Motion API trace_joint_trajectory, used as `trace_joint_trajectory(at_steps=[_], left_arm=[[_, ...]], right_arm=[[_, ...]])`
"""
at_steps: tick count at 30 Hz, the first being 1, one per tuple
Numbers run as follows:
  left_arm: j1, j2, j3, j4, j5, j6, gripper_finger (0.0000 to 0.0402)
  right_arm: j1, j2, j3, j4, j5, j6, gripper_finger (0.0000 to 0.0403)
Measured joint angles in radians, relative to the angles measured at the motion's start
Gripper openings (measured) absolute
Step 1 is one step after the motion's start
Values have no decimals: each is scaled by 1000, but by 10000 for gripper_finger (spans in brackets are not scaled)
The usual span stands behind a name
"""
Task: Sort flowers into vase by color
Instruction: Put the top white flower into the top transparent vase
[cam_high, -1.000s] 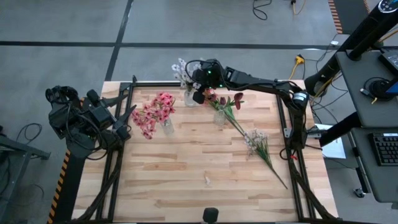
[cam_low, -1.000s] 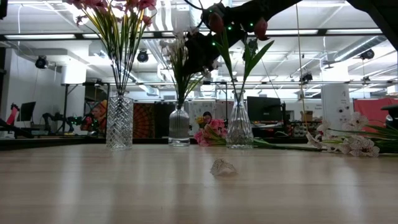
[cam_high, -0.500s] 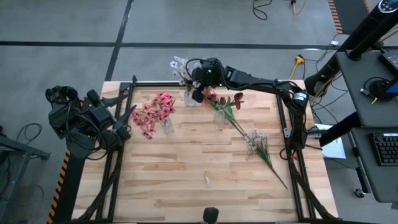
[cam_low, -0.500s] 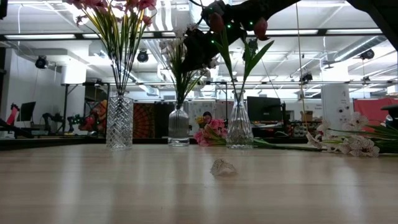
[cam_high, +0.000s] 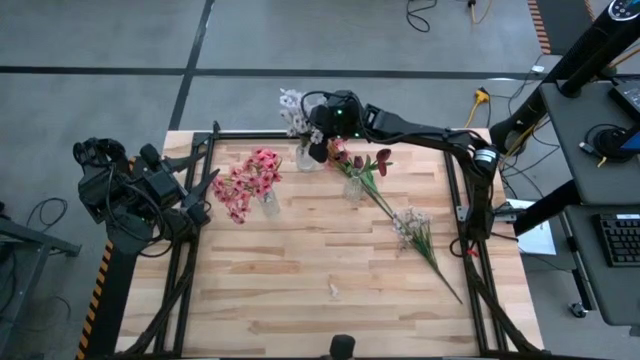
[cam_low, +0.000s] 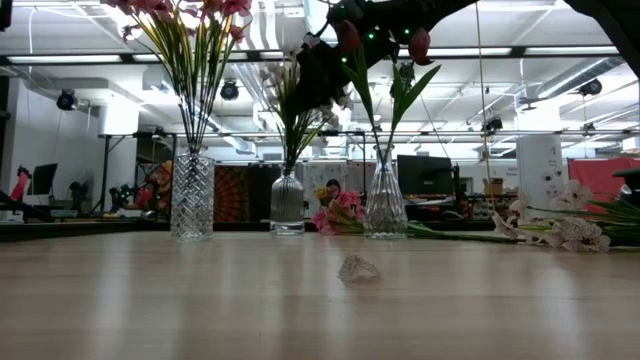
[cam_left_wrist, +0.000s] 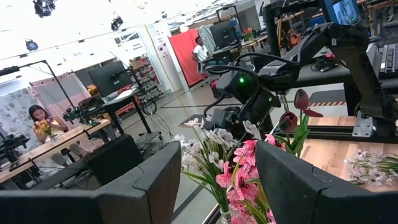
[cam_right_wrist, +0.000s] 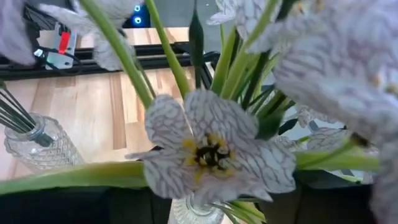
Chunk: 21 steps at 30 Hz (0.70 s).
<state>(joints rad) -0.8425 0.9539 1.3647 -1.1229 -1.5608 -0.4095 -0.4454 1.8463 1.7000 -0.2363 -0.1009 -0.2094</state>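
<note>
Right gripper (cam_high: 318, 135) of mine hangs over the back vase (cam_high: 306, 158) among the white-lilac flowers (cam_high: 293, 112); its fingers stand apart. Left gripper (cam_high: 200, 192) waits at my table's (cam_high: 300, 270) left edge, fingers apart, empty. Pink flowers (cam_high: 245, 182) fill 1 vase, dark red tulips (cam_high: 370, 160) another. More white-lilac stems (cam_high: 415, 232) lie flat on the right side.

Wooden table (cam_high: 300, 250) with vases (cam_high: 268, 204), loose flowers (cam_high: 415, 232)
</note>
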Motion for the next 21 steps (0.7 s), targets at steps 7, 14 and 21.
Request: trace_joint_trajectory(at_steps=[7, 14, 21], left_arm=[[0, 0, 0, 0, 0, 0, 190], [0, 0, 0, 0, 1, 0, 190], [0, 0, 0, -1, 1, 0, 190]], right_arm=[[0, -32, 0, -15, 0, 2, 204], [0, -60, 0, -43, -3, 13, 206], [2, -72, 1, -73, -3, 31, 206]])
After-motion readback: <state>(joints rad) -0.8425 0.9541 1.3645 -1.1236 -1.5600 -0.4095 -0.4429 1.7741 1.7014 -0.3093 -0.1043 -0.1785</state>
